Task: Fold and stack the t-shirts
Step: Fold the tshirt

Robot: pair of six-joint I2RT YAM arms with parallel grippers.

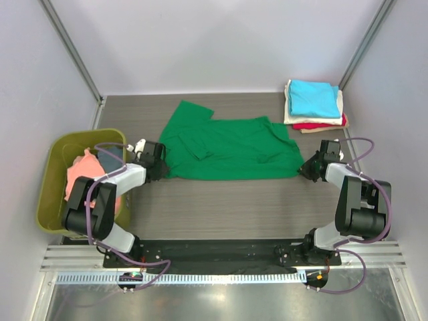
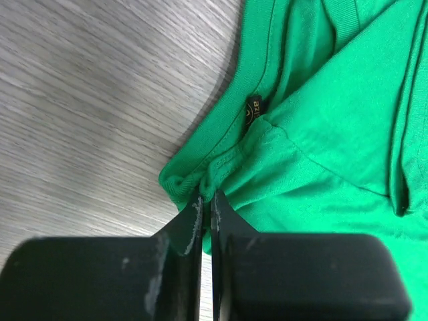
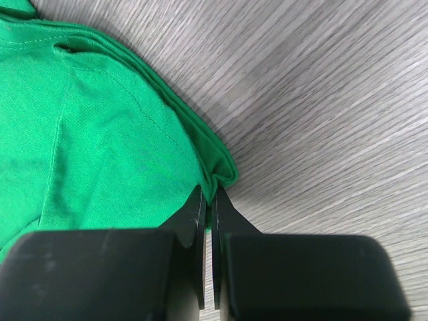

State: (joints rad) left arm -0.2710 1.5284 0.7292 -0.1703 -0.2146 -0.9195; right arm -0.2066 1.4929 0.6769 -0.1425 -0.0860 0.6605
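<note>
- The left gripper (image 1: 159,162) was pinched shut on the green shirt (image 1: 231,148) by its collar end. The right gripper (image 1: 308,167) was clamped on the opposite hem corner. This was likely so both could draw the near edge taut and carry it over for a fold.
- The shirt lay spread flat across mid-table between the arms. It was lightly wrinkled, with one sleeve angled toward the back and its label (image 2: 253,110) showing.
- The stack (image 1: 314,105), cyan on top, sat at the back right, and pink cloth (image 1: 81,177) waited in the tub (image 1: 48,200).
</note>
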